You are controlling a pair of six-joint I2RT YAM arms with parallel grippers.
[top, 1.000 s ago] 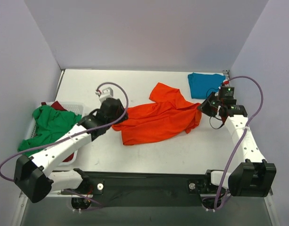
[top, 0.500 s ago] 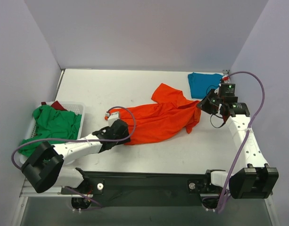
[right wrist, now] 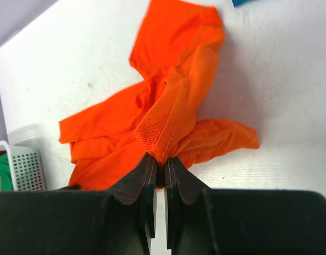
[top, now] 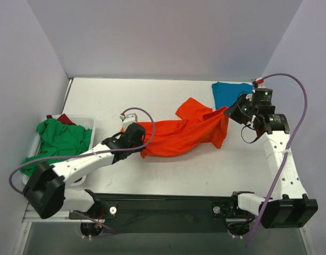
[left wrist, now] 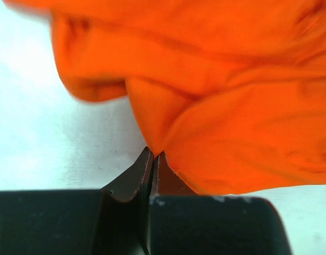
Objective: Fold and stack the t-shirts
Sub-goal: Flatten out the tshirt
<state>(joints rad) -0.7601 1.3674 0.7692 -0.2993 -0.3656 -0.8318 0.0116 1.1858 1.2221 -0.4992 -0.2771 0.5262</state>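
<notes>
From above: found the orange shirt [top: 178, 135] strung across the middle of the desk [top: 125, 101], reaching toward the right edge. Pinched its left end in the left hand [top: 135, 134], fingers together on the cloth. Held its right end in the right hand [top: 233, 111], likewise closed, up off the desk near the right edge. Judged this a two-point hold meant to pull the shirt taut and spread it flat before any fold. Noted the teal shirt [top: 226, 93] lying compact at the far right corner, probably the start of the stack. Noted the green shirt [top: 59, 141] and a dark red shirt [top: 64, 119] heaped in the basket [top: 85, 123] at the left edge, likely awaiting their turn.

From the left wrist: saw the left hand [left wrist: 153, 155] clamped on a thin tip of orange cloth, low over the desk. Saw bunched folds beyond the tips, so not flat yet.

From the right wrist: saw the right hand [right wrist: 160, 159] shut on a stitched edge, collar or hem; could not tell which. Saw the cloth draped from that pinch down to the desk in twisted ridges. Reckoned a grip on a seam less likely to slip under tension.
</notes>
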